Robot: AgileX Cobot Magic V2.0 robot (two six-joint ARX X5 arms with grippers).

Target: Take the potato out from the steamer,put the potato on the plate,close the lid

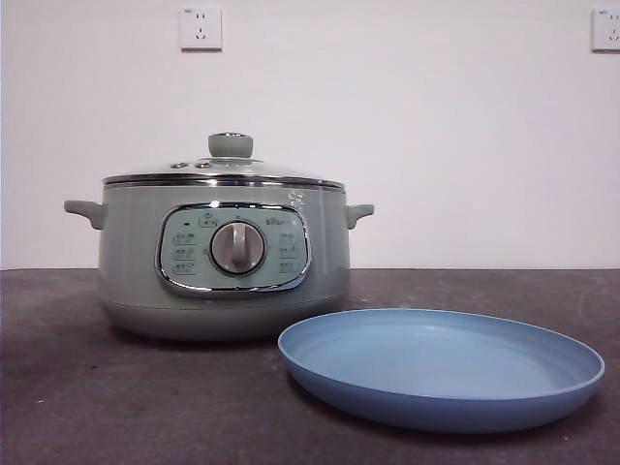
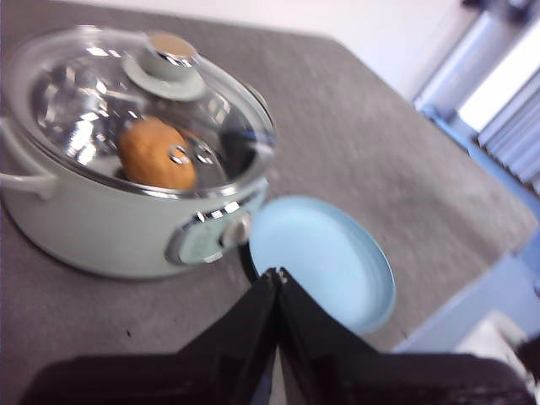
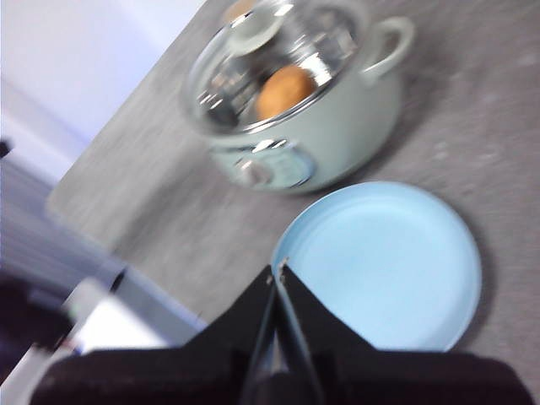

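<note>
The sage-green steamer (image 1: 223, 262) stands at the left of the dark table with its glass lid (image 1: 228, 167) closed on it. Through the glass, the orange-brown potato (image 2: 156, 153) lies inside the steamer (image 2: 126, 219); it also shows as the potato (image 3: 285, 91) in the right wrist view. The light-blue plate (image 1: 441, 366) lies empty in front and to the right of the steamer. My left gripper (image 2: 278, 275) hangs shut above the table near the plate (image 2: 325, 257). My right gripper (image 3: 277, 270) is shut too, high over the plate (image 3: 388, 261). Neither shows in the front view.
A table edge (image 2: 456, 312) shows off to the side of the plate in the wrist views. Two wall sockets (image 1: 201, 28) sit on the white wall behind.
</note>
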